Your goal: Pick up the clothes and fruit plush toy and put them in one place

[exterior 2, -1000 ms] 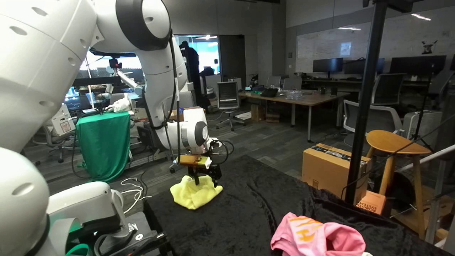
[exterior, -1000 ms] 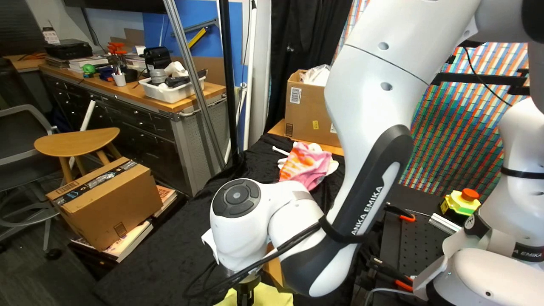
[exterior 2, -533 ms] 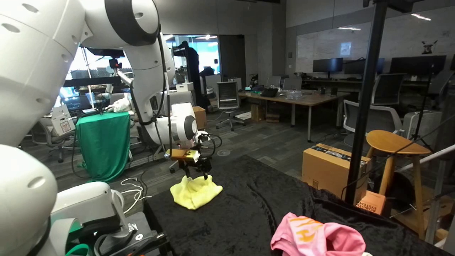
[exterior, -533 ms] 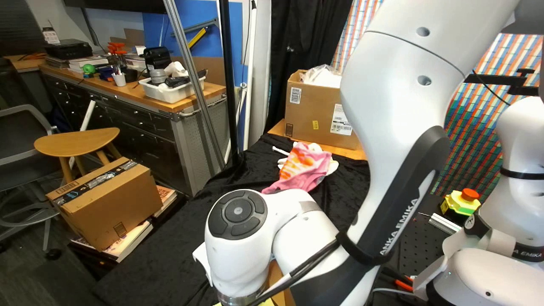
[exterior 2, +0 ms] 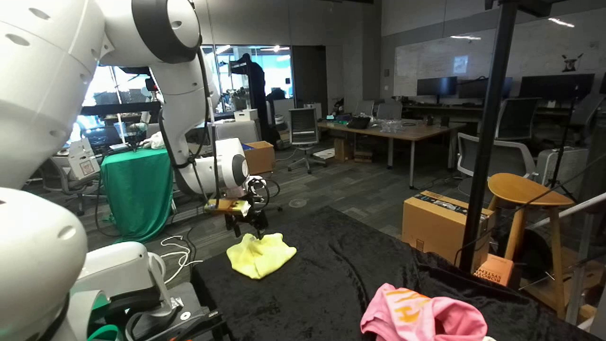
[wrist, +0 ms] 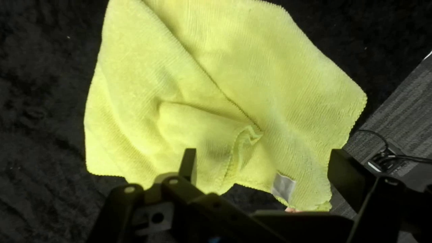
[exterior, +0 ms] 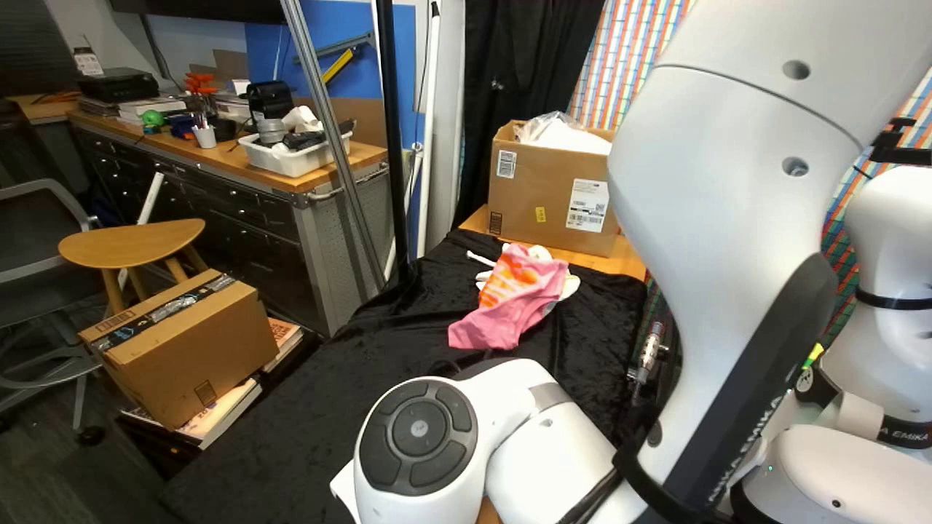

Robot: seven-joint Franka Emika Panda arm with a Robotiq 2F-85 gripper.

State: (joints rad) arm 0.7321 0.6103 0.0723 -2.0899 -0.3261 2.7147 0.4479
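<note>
While the jaws stand apart, yellow cloth below, rumpled.

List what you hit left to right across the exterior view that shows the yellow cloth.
Green drape → yellow cloth → pink cloth → wooden stool.

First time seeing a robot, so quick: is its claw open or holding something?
Gripper: open, holding nothing; the yellow cloth lies ungripped on black fabric.
</note>
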